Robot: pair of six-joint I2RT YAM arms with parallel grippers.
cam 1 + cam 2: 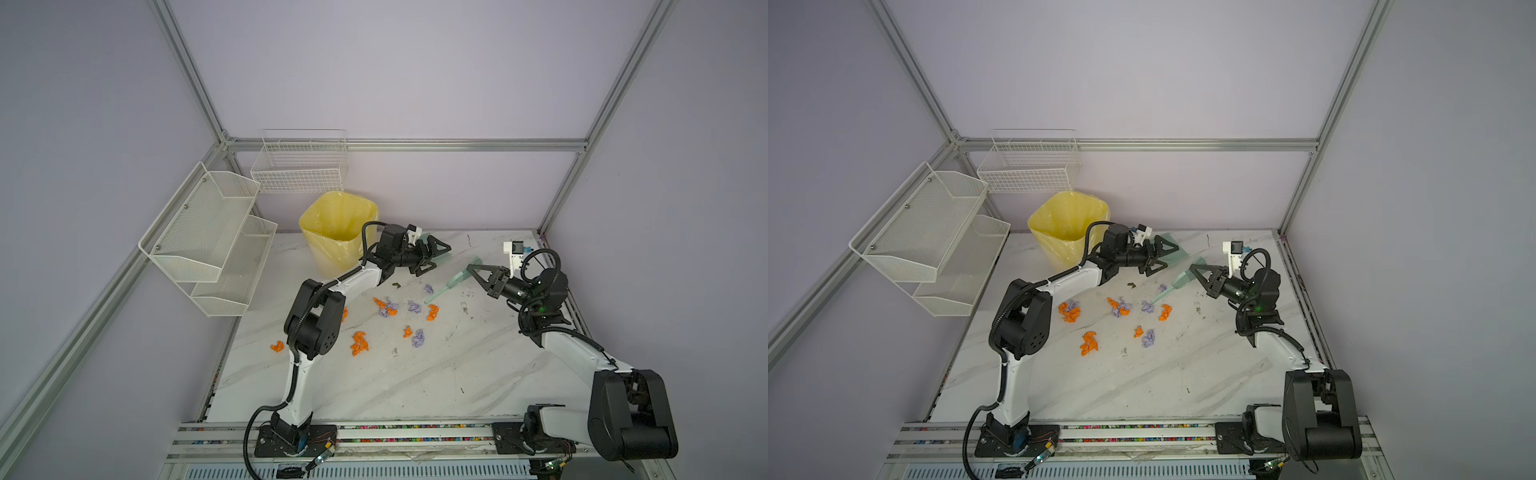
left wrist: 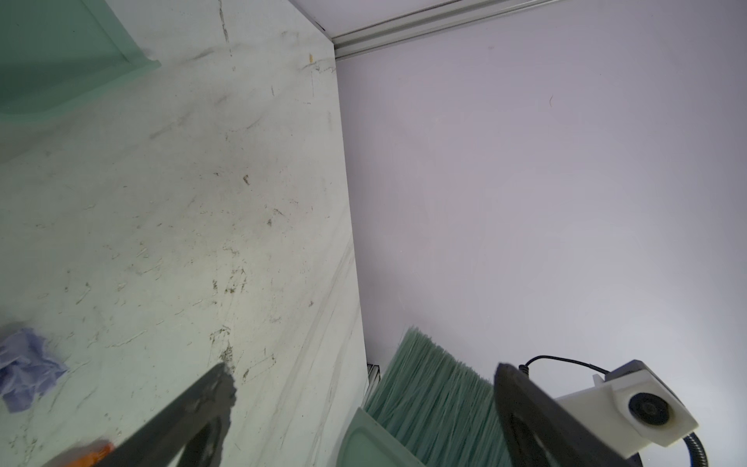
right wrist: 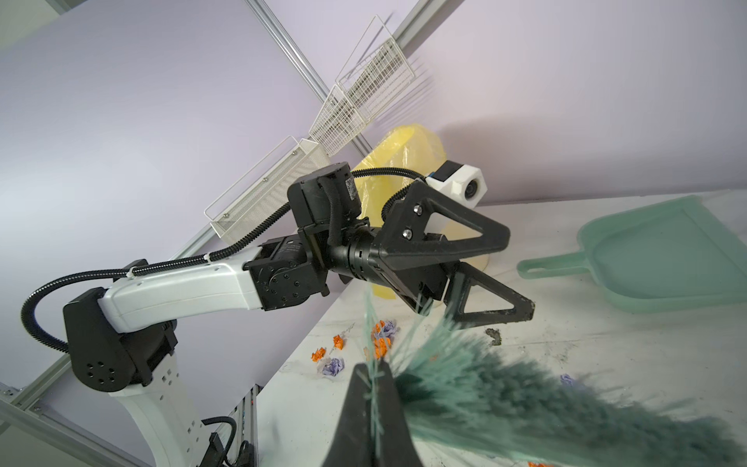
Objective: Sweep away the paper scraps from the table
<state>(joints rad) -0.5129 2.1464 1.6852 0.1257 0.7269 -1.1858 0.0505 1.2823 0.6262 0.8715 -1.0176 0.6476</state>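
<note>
Table (image 1: 415, 386): left claw (image 1: 441, 257) wide beside dustpan (image 3: 663, 258); right wrist view shows right claw (image 3: 372, 370) clamping brush (image 3: 505, 396)

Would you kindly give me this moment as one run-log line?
left gripper: open, by dustpan handle | right gripper: shut on brush | paper scraps: scattered on table, none in dustpan
</note>
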